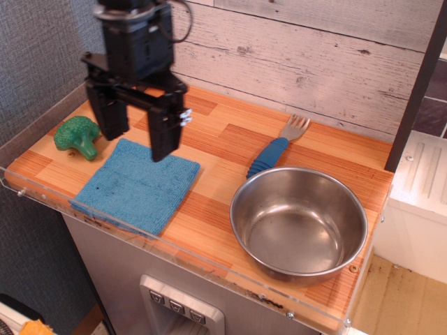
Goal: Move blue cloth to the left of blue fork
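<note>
The blue cloth lies flat on the wooden tabletop at the front left. The blue fork lies to its right, blue handle toward the front and grey tines toward the back wall, just behind the steel bowl. My gripper hangs open over the cloth's back edge, its two black fingers spread wide and pointing down, with nothing between them. The right fingertip overlaps the cloth in the picture; I cannot tell how high above it the tip is, or whether it touches.
A green toy broccoli sits left of the cloth, near the left finger. A steel bowl stands at the front right. A wooden plank wall runs along the back, and a clear rim edges the table front.
</note>
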`<action>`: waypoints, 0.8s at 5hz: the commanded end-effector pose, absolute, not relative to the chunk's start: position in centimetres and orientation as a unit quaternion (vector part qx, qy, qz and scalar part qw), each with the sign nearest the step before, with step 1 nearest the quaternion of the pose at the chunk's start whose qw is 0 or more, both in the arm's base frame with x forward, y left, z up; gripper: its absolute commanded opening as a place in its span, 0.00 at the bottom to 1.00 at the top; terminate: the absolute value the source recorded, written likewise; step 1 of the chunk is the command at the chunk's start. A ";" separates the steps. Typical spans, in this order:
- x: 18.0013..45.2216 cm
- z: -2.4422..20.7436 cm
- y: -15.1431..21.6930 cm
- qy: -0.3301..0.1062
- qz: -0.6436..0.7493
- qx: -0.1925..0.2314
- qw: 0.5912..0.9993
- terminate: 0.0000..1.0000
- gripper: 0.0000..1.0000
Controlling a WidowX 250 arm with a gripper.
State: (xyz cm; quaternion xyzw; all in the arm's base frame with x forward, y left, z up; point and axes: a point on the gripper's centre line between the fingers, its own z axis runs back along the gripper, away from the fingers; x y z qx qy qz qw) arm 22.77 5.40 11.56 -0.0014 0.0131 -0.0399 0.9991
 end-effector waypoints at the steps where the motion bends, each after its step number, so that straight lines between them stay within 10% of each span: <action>1: 22.3 10.5 9.5 -0.028 0.015 0.062 0.998 0.00 1.00; 4: 24.1 6.4 10.6 -0.020 0.007 0.051 0.999 0.00 1.00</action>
